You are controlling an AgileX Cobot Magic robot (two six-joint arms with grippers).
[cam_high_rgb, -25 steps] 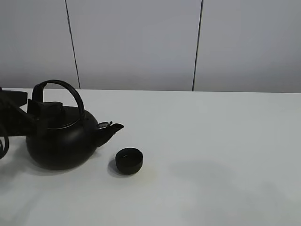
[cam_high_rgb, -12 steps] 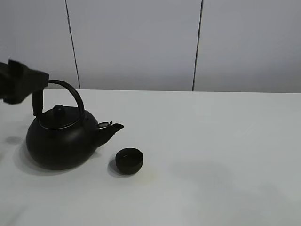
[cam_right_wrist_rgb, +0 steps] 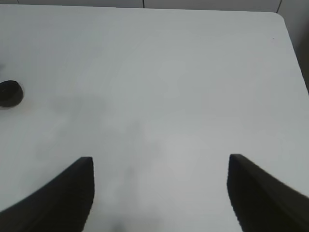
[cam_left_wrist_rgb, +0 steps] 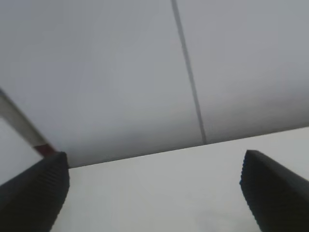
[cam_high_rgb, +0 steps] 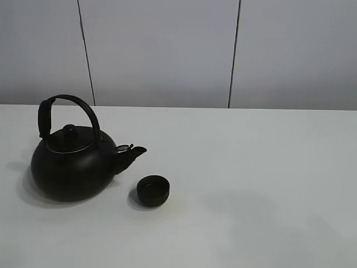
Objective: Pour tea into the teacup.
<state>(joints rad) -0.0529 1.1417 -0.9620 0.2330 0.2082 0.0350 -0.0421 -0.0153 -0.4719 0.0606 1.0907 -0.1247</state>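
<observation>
On the left of the exterior view, the kettle (cam_high_rgb: 71, 167) stands upright on the white surface (cam_high_rgb: 256, 184), lid (cam_high_rgb: 70, 138) seated, arched handle (cam_high_rgb: 68, 113) raised, spout (cam_high_rgb: 131, 154) pointing right. The teacup (cam_high_rgb: 153, 190) stands upright on the surface just beside the kettle, below and slightly right of the spout tip, apart from the kettle body. No stream of tea is discernible between spout and cup; the cup's contents cannot be told. Right of the cup the surface is bare to the frame edge. Behind the surface stands a grey panelled wall (cam_high_rgb: 162, 53) with two dark vertical seams. Neither arm appears in the exterior view. The left hand (cam_left_wrist_rgb: 154, 193) shows in the left wrist view with its two fingers spread wide, nothing between them, facing the wall and the far edge of the surface. The right hand (cam_right_wrist_rgb: 159, 193) is likewise spread wide and empty, above bare surface; the teacup (cam_right_wrist_rgb: 9, 93) lies well apart from it.
</observation>
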